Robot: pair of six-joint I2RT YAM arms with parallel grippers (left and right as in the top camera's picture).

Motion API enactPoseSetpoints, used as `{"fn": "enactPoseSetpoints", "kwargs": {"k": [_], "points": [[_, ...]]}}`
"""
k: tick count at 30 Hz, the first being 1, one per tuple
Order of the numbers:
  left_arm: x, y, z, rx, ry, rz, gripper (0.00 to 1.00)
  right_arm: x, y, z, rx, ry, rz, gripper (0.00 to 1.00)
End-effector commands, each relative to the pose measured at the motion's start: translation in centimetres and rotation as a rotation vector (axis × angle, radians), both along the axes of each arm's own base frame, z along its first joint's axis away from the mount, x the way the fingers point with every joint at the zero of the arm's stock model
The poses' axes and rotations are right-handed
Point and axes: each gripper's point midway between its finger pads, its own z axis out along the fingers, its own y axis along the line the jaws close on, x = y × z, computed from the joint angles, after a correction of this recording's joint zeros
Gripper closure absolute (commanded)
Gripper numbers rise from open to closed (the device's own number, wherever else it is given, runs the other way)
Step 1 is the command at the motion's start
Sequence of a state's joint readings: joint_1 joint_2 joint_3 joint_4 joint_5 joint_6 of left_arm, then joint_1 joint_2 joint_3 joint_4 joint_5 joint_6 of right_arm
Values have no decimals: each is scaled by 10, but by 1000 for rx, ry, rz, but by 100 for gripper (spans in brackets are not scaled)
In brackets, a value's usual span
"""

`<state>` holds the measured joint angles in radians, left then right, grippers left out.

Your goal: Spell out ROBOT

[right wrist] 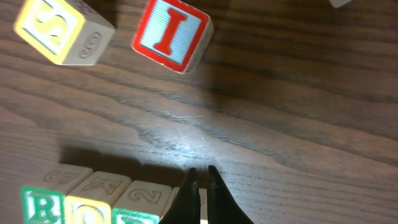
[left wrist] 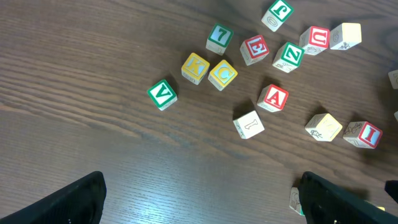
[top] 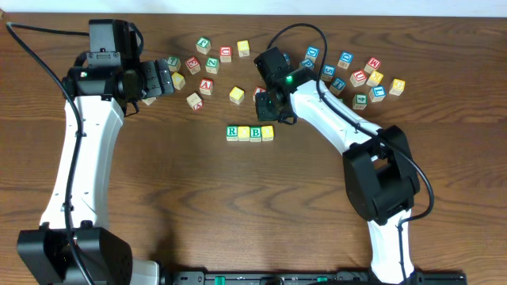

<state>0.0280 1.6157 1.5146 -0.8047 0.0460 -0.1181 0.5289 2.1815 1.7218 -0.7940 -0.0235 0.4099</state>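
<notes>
Spelling ROBOT stood 4 blocks in: a row point(top: 249, 133) of R point(top: 232, 132), yellow, B and a 4th yellow block lay mid-table, long axis running left to right. A T was still needed. My right gripper point(right wrist: 202, 172) was pinched shut, empty, at the row's right end. My left gripper point(left wrist: 202, 194) hung spread, empty.

Table point(top: 198, 206) – dark grained wood, slight sheen; blocks point(left wrist: 251, 124) – pale wood, painted faces.

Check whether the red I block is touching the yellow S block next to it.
Apart. The right wrist view shows a strip of bare wood between the red I block and the yellow S block; their sides do not meet.
</notes>
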Motion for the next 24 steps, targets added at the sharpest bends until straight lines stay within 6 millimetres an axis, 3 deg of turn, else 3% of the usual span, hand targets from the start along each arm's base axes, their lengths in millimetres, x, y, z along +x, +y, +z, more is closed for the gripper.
{"fn": "enactPoseSetpoints", "kwargs": {"k": [1, 24], "points": [[3, 2, 11, 9, -28, 0, 3, 0, 0, -12, -27, 9, -15, 99], [3, 2, 11, 9, -28, 0, 3, -13, 4, -21, -39, 42, -17, 99]]}}
